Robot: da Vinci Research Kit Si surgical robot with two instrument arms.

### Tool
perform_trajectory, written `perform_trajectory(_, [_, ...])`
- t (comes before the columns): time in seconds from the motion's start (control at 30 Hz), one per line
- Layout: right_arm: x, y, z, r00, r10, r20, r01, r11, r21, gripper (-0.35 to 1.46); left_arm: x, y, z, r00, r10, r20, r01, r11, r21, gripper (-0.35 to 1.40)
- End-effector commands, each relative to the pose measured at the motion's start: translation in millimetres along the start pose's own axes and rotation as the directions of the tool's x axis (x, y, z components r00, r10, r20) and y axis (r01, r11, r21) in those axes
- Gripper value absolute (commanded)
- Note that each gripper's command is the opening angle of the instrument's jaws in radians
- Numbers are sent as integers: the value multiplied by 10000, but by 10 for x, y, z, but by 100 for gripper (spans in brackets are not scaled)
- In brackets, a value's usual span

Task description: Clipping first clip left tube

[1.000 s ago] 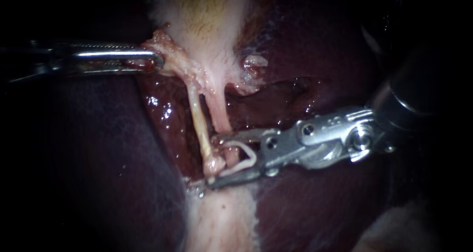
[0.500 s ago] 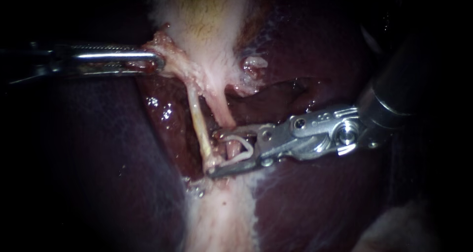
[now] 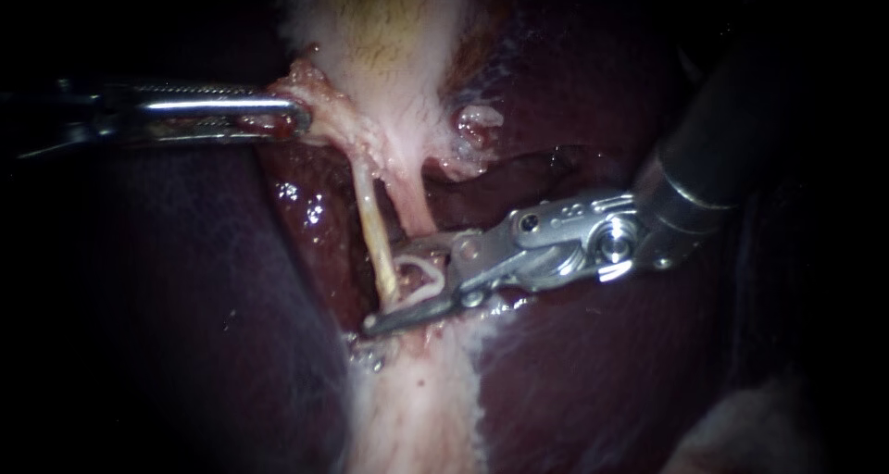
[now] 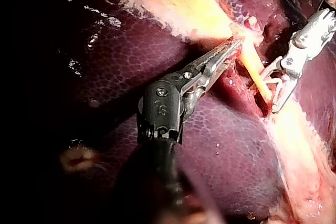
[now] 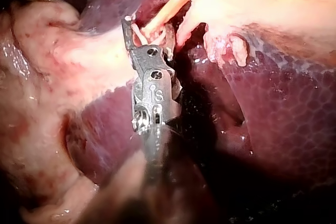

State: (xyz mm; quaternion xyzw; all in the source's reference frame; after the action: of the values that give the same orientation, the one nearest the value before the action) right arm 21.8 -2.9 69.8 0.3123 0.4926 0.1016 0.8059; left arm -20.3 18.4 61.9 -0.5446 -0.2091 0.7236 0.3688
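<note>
Currently the left instrument point(image 3: 289, 118) comes in level from the left, jaws clamped together on the pale tissue point(image 3: 315, 94) at the foot of the gallbladder point(image 3: 389, 30). Two tubes run down from there over the dark liver point(image 3: 185, 298): the left tube point(image 3: 370, 217), thin and yellowish, and the pinker right tube point(image 3: 414, 205) just beside it. The right instrument point(image 3: 384, 289) comes in from upper right, jaws standing well apart and carrying a white clip point(image 3: 433, 286) between them, both jaws touching it. The lower end of the left tube sits in the mouth of those jaws; the lower jaw reaches past it, the upper jaw tip is just beside it. Can't tell if the clip is fully round the tube. The left wrist view agrees: the tube point(image 4: 254, 69) ends between the right instrument's jaws point(image 4: 273, 92). In the right wrist view the tube point(image 5: 164, 13) runs down in between the open jaws point(image 5: 148, 29).
</note>
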Motion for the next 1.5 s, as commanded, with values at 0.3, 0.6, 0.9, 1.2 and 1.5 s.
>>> perform_trajectory(0.3, [0, -11, 10, 9992, 61, -393, -41, 9987, 503, 50, 0, 0, 1, 10000, -6, 1, 6, 10000, 8, -35])
perform_trajectory(0.6, [14, -51, 15, 9952, -78, -972, 190, 9933, 1142, 50, 0, 0, 0, 10000, -6, 3, 6, 10000, 2, -35])
perform_trajectory(0.9, [29, -80, 24, 9946, -186, -1018, 400, 9765, 2118, 48, 0, -1, -1, 10000, -5, 4, 5, 10000, -4, -35])
perform_trajectory(1.2, [30, -75, 19, 9944, -155, -1050, 364, 9790, 2007, 41, 0, -1, 0, 10000, -5, 4, 5, 10000, -6, -35])
perform_trajectory(1.5, [25, -70, 8, 9962, -167, -858, 323, 9824, 1838, 11, 0, -1, 0, 10000, -5, 4, 5, 10000, -7, -35])
